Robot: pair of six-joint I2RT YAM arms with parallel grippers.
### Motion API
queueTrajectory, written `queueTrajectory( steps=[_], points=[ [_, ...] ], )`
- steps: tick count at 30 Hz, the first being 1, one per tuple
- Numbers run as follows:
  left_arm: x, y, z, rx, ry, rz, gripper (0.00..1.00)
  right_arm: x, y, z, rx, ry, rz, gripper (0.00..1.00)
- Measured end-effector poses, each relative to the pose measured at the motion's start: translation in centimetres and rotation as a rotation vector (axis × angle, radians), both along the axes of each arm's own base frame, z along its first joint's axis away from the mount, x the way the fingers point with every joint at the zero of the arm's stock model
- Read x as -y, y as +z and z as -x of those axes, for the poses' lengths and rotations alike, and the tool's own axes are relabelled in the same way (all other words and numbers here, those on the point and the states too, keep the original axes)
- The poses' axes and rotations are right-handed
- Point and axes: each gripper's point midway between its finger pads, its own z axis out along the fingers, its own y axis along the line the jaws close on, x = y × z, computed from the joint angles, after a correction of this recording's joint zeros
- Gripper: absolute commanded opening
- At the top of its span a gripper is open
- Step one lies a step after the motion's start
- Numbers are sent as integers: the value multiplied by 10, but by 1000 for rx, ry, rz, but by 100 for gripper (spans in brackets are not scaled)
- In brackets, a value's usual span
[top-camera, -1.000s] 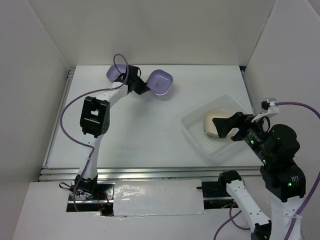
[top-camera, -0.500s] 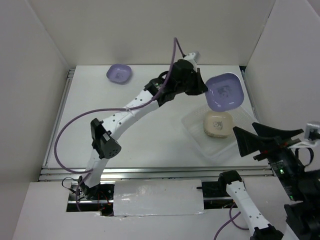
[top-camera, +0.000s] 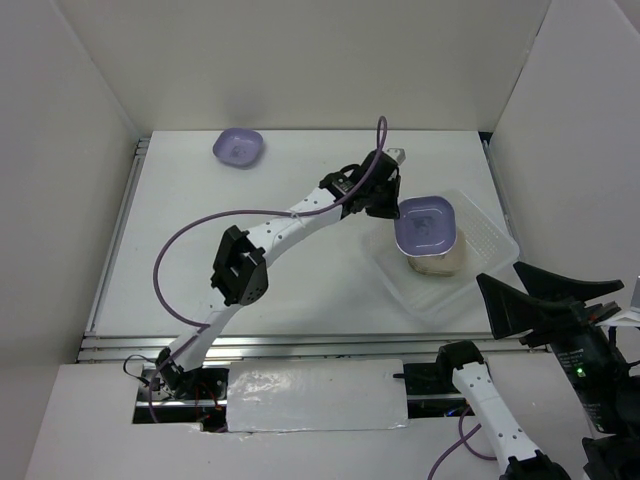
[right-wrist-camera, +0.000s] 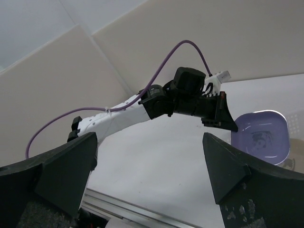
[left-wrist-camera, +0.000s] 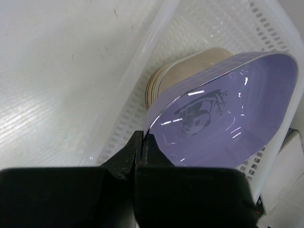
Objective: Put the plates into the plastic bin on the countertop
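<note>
My left gripper (top-camera: 392, 208) is shut on the rim of a purple plate (top-camera: 426, 225) and holds it just above the cream stack of plates (top-camera: 438, 262) in the clear plastic bin (top-camera: 490, 232). In the left wrist view the gripper (left-wrist-camera: 142, 137) pinches the purple plate (left-wrist-camera: 223, 114) over the stack (left-wrist-camera: 185, 66) in the bin (left-wrist-camera: 142, 57). A second purple plate (top-camera: 238, 147) lies at the far left of the countertop (top-camera: 203, 231). My right gripper (top-camera: 545, 295) is open and raised near the bin's near right corner; its view shows the held plate (right-wrist-camera: 263, 135).
White walls stand at the back and on both sides. Metal rails (top-camera: 250, 345) run along the near edge and the left edge of the countertop. The left arm (top-camera: 290, 220) stretches diagonally across the middle of the table.
My left gripper carried the purple plate from the far left across to the bin and lowered it over the cream stack. My right gripper left the bin and rose to the near right.
</note>
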Motion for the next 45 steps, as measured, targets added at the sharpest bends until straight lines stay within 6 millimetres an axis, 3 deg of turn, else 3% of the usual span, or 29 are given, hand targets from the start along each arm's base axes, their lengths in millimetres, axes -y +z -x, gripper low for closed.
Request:
queueTrajectory(
  steps=[2,3,6,7,9,11,15,18,20,22,23,26,27,29,30,31,34,37,40,45],
  points=[
    [3,4,-6,9,-4,27,8,0,-1,0,-2,1,-2,100],
    [6,6,-8,15,-7,43,29,0,-1,0,-4,1,-3,100],
    [10,11,-10,21,-19,68,49,-1,-3,-1,-11,3,-2,100],
    [11,13,-10,22,-25,77,61,-1,-4,-1,-14,4,-1,100],
    [16,17,-8,26,-41,100,72,-1,-4,-1,-14,5,-1,100],
    [20,20,-6,26,-57,117,76,-1,-4,-2,-14,2,-1,100],
    [22,23,5,28,-75,122,96,-2,-6,-4,-22,6,1,100],
    [3,37,17,44,-38,100,99,-3,-10,-8,-36,9,4,100],
    [-27,57,26,57,47,91,99,-5,-14,-13,-48,12,7,100],
    [-72,86,21,61,172,123,99,-7,-22,-23,-66,16,12,100],
    [-99,99,11,59,249,150,99,-9,-28,-28,-81,20,15,100],
    [-220,129,-52,78,590,228,99,-15,-50,-48,-136,35,26,100],
    [-266,128,-74,81,717,249,99,-17,-59,-55,-157,41,29,100],
    [-351,108,-107,65,942,261,99,-23,-76,-68,-198,62,38,100],
    [-370,99,-113,49,999,268,99,-26,-83,-73,-214,74,40,100],
    [-410,67,-124,0,1103,244,99,-28,-88,-78,-225,84,41,100],
    [-447,11,-141,-86,1208,214,99,-35,-102,-90,-244,114,44,100],
    [-458,-38,-162,-135,1236,216,99,-41,-112,-100,-257,141,48,100],
    [-466,-69,-178,-166,1244,243,99,-47,-119,-108,-270,166,52,100],
    [-491,-100,-203,-174,1278,287,99,-56,-137,-123,-311,208,59,100]
  ],
)
